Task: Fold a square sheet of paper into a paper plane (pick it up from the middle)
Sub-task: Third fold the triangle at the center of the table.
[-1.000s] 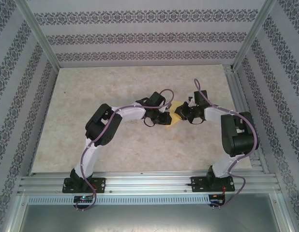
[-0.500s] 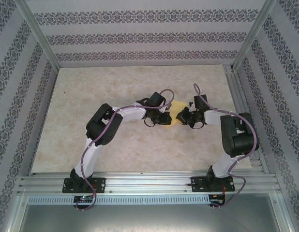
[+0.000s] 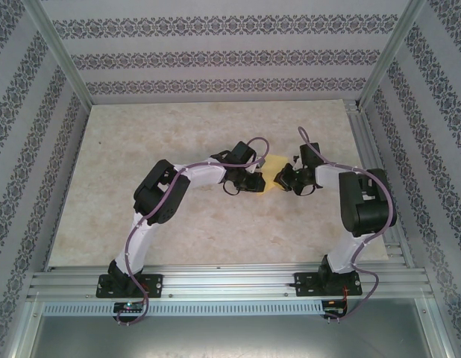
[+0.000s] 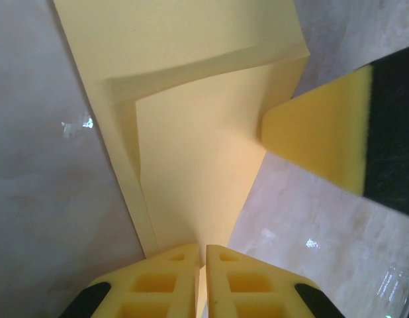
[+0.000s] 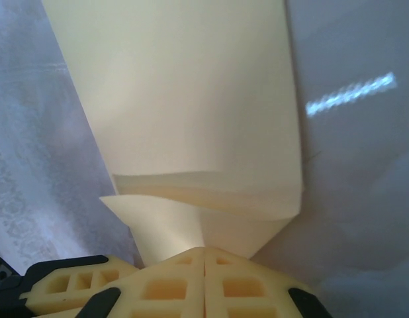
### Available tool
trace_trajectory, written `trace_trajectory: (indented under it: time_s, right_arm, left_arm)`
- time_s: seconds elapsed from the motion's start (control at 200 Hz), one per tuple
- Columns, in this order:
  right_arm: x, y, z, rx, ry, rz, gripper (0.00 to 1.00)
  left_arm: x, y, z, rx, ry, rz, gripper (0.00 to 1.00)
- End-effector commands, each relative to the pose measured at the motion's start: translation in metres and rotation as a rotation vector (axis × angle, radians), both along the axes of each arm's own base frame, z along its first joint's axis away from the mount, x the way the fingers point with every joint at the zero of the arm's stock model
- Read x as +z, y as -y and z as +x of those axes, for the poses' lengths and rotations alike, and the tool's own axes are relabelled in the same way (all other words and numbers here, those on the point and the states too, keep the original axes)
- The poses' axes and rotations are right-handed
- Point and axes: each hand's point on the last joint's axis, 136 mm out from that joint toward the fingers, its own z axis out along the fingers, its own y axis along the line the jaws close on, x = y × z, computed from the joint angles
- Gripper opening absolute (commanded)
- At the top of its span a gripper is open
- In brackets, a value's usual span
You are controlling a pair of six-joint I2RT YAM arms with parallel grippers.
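Top view: paper [image 3: 271, 172] is mostly hidden between left gripper [image 3: 257, 181] and right gripper [image 3: 281, 179], folds too small to tell. Left wrist: paper runs off top edge, own fingers [image 4: 158, 281] cut at bottom, right gripper's pad [image 4: 323, 136] cut at right. Right wrist: paper cut at top, table [image 5: 363, 172] blurred.

No readable text or labels appear anywhere.
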Motion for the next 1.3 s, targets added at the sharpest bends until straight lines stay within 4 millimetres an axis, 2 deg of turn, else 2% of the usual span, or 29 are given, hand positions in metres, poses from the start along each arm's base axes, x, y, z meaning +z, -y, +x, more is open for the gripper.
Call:
trace_trajectory:
  time_s: [0.0,0.13,0.375,0.465,0.619,0.759,0.834,1.114,1.214,1.299]
  right_arm:
    - [0.014,0.008,0.013,-0.001,0.048,-0.014,0.06]
    - [0.006,0.012,0.013,-0.008,0.035,-0.022,0.06]
    - [-0.025,0.026,0.005,-0.025,-0.056,-0.097,0.05]
    - [-0.022,0.027,0.005,-0.03,-0.066,-0.101,0.05]
    - [0.012,0.032,0.014,-0.041,0.016,-0.119,0.06]
    - [0.025,0.028,0.022,-0.032,0.04,-0.067,0.06]
    - [0.022,0.027,0.023,-0.035,0.035,-0.064,0.06]
    - [-0.016,0.037,0.014,-0.087,-0.072,-0.11,0.05]
    - [-0.016,0.039,0.014,-0.093,-0.081,-0.119,0.05]
    - [-0.005,0.039,0.018,-0.088,-0.06,-0.124,0.05]
  left_arm:
    - [-0.014,-0.001,-0.005,-0.018,-0.016,0.039,0.14]
    - [-0.012,-0.001,-0.005,-0.019,-0.015,0.034,0.14]
    - [-0.011,0.0,-0.005,-0.021,-0.016,0.032,0.14]
    - [-0.011,0.0,-0.005,-0.022,-0.016,0.032,0.14]
    - [-0.011,-0.001,-0.006,-0.025,-0.017,0.037,0.14]
    - [-0.01,-0.001,-0.006,-0.027,-0.015,0.036,0.14]
    - [-0.01,-0.001,-0.006,-0.026,-0.016,0.036,0.14]
    - [-0.007,0.002,-0.005,-0.03,-0.015,0.029,0.14]
    - [-0.007,0.001,-0.005,-0.03,-0.017,0.03,0.14]
    - [-0.008,0.002,-0.006,-0.03,-0.022,0.028,0.14]
